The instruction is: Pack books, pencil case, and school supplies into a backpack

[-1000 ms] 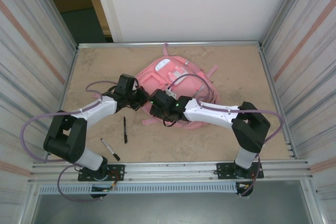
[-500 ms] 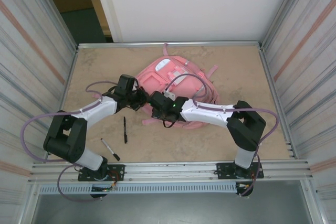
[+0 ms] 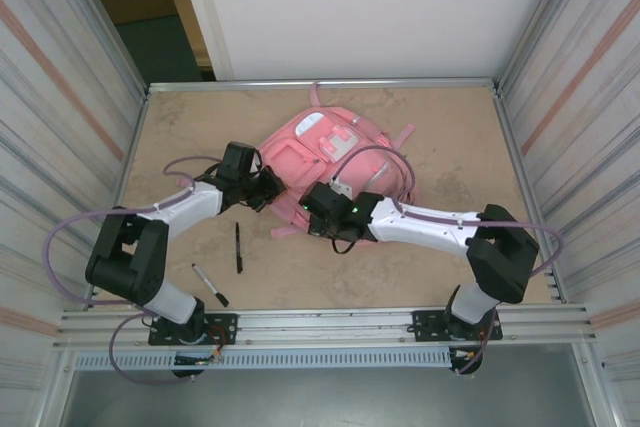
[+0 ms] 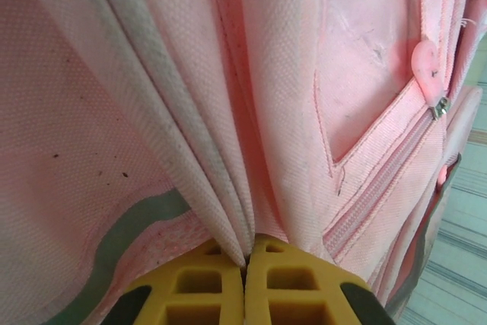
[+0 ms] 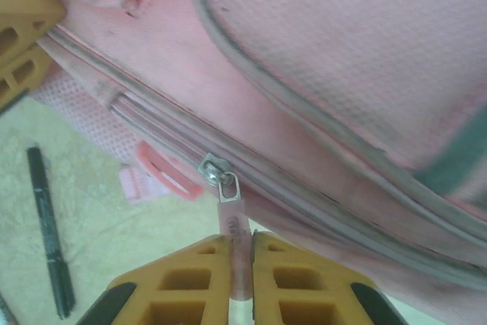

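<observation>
Even, diffuse overhead lighting; soft, faint shadows on the tan counter (image 3: pixel 180 127). Right wrist view: large pink fabric backpack (image 5: pixel 342 51) blurred toward right edge.

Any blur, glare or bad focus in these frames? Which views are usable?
Top view: even soft light, no glare, backpack sharp, only faint shadows. Left wrist view: its weave is crisp in the middle, the far right edge goes soft. Right wrist view: zip pull and pen are clear, the cloth at upper right is smeared.

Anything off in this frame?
Nothing damaged or spilled. The backpack fabric bunches into pleats where the left hand pinches it; the right hand grips the zip pull. Two pens lie loose on the table.
</observation>
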Tool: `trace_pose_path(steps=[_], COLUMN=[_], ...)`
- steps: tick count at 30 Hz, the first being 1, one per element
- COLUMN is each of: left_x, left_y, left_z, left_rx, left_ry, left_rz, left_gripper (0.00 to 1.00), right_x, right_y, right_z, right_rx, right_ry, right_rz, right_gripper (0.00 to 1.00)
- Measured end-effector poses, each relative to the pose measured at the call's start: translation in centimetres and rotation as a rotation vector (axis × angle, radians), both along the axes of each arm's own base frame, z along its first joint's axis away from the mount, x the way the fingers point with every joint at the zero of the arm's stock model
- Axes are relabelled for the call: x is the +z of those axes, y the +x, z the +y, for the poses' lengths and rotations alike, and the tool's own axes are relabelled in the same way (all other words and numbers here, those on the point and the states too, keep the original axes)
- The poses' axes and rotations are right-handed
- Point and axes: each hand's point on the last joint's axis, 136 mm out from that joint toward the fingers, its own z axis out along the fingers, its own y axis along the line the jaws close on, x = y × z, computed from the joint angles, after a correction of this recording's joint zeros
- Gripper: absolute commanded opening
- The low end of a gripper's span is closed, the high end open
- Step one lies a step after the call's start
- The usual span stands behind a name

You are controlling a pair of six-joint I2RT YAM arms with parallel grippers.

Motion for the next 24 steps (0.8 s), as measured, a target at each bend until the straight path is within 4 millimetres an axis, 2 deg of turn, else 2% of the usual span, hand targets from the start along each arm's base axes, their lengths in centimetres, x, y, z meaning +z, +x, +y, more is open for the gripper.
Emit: trace_pose_path(steps=[2,4,5,11,15,19,24], left_x=[-0.1,-0.2,-0.2,-0.2,-0.2,-0.2,-0.2], left_y=[0.1,0.1,0.1,0.0,0.0,0.0,0.1], left_z=[0.0,0.0,0.0,-0.1,-0.1,-0.1,-0.2], left_rx=[-0.005,-0.006,-0.006,-0.008,-0.008,-0.004,-0.003], left_ry=[-0.003,-0.004,-0.004,-0.007,-0.008,-0.012,-0.018], left_rz=[0.004,0.007,0.007,0.009,0.009,0.01,0.007], left_gripper=[0.02,0.02,0.02,0.02,0.02,0.02,0.02], right_x=[-0.3,-0.6,-0.6,0.8,0.3,-1.4,-2.3], right_y=[-0.9,-1.6,-1.9,-1.7,-1.1,-0.6,0.8], right_z=[-0.9,-1.5,-1.6,-0.6,0.7,2.4,3.8], right_rx=[0.02,0.041,0.049,0.067,-0.015,-0.124,-0.25], right_ry=[-0.023,-0.034,-0.035,0.033,0.091,0.129,0.133], right_rz=[0.015,0.031,0.038,0.017,0.029,0.057,0.036], right_gripper=[0.06,0.23,0.28,0.49,0.52,0.53,0.48])
